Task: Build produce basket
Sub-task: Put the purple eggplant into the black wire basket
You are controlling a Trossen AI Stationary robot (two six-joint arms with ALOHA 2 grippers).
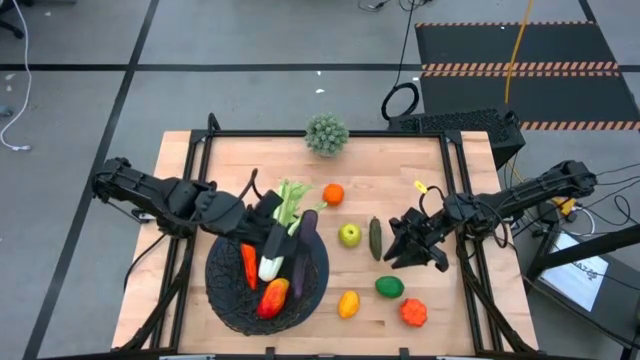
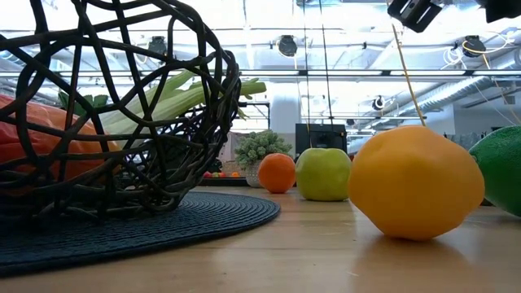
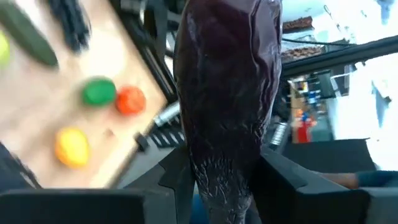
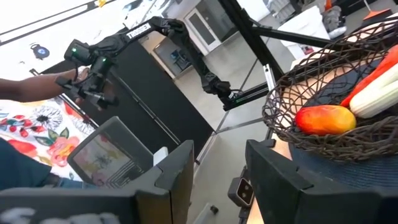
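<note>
The black woven basket (image 1: 225,300) stands at the table's near left and holds an orange carrot (image 1: 248,265), a pale celery stalk (image 1: 278,238) and a red-yellow mango (image 1: 272,298). My left gripper (image 1: 283,218) is over the basket's far side, shut on a dark purple eggplant (image 1: 304,255). My right gripper (image 1: 405,250) hovers open and empty right of the dark cucumber (image 1: 375,238). On the table lie an orange (image 1: 333,194), a green apple (image 1: 349,235), a lime (image 1: 389,287), a lemon (image 1: 348,303) and a tomato (image 1: 414,312). My left gripper pinches the eggplant's narrow end (image 3: 221,180) between its two fingers (image 3: 177,180). The fingers come nearly level from the table's left. The thick body (image 3: 224,81) reaches out beyond the fingers over the basket. Whether it rests on the produce below, I cannot tell.
A spiky grey-green ball plant (image 1: 326,133) stands at the table's far edge. The basket sits on a dark round mat (image 2: 163,224). In the low view the lemon (image 2: 415,183) and lime (image 2: 501,167) lie close to the near edge. A person's hand (image 4: 56,87) shows beyond the table.
</note>
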